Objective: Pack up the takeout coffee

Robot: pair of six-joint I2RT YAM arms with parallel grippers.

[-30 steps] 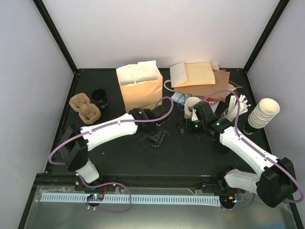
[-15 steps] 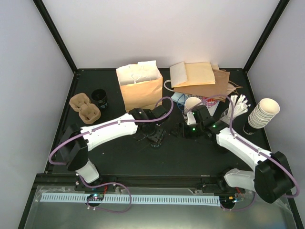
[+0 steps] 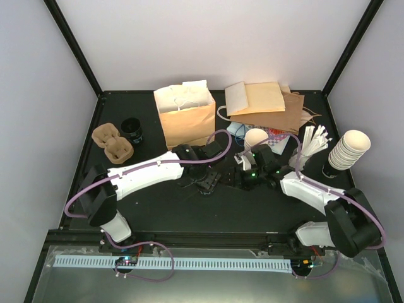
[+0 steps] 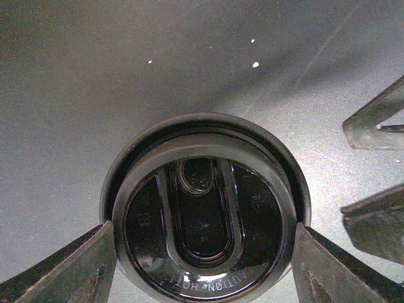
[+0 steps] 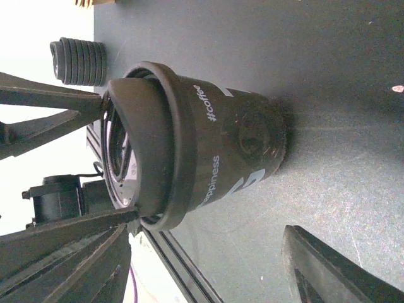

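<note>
The takeout coffee cup (image 5: 233, 145) stands on the black table; in the right wrist view it looks dark with pale "#coffee" lettering. Its black lid (image 4: 205, 214) sits tilted on the rim (image 5: 151, 145). My left gripper (image 3: 205, 182) is over the cup from above, shut on the lid, with a finger (image 4: 63, 271) at each side of its rim (image 5: 50, 104). The cup is hidden under it in the top view. My right gripper (image 3: 235, 172) is open and empty, low and close to the right of the cup, its fingertips (image 5: 328, 271) apart from it.
An open brown paper bag (image 3: 185, 117) stands behind the left gripper. Brown pulp trays (image 3: 112, 142) and a stack of black lids (image 3: 132, 129) lie at left. A lone cream cup (image 3: 255, 137), flat bags (image 3: 265, 104), stirrers (image 3: 312, 142) and stacked cups (image 3: 348, 150) are at right.
My right gripper has moved left and lower, from beside the lone cream cup to close beside the left gripper. The left arm has stayed in place on the lid.
</note>
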